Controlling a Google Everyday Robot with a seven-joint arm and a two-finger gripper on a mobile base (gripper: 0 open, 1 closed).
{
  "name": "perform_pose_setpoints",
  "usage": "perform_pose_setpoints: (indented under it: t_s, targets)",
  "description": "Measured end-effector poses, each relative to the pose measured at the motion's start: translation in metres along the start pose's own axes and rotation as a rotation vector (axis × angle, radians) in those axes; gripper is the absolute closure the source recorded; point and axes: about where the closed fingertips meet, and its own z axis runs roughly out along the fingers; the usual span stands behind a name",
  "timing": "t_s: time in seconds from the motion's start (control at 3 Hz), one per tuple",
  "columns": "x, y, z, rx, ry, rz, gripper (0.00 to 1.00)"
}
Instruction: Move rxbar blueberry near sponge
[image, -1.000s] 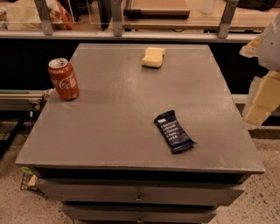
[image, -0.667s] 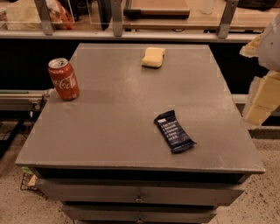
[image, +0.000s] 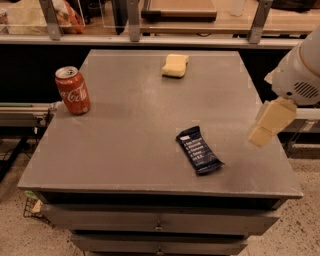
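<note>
The rxbar blueberry (image: 198, 150) lies flat on the grey table top (image: 130, 130), near the front right. It is a dark navy wrapper with white text. The sponge (image: 175, 65) is a pale yellow block at the far middle of the table. My gripper (image: 267, 125) hangs at the right edge of the view, over the table's right side, to the right of the bar and a little above it. It holds nothing.
A red Coca-Cola can (image: 73, 90) stands upright near the table's left edge. A wooden counter with metal posts (image: 150, 25) runs behind the table. Drawers (image: 160, 222) sit below the front edge.
My gripper has shifted left, further in over the table's right side. The bar, sponge and can have not moved.
</note>
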Motion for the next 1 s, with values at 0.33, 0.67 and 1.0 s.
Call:
perform_pose_setpoints:
  t_s: [0.33, 0.67, 1.0]
  targets:
    - [-0.01, -0.003, 0.026, -0.007, -0.04, 0.129, 0.0]
    - [-0.023, 0.006, 0.038, -0.019, -0.077, 0.211, 0.0]
    - [-0.032, 0.024, 0.048, -0.006, -0.104, 0.241, 0.0]
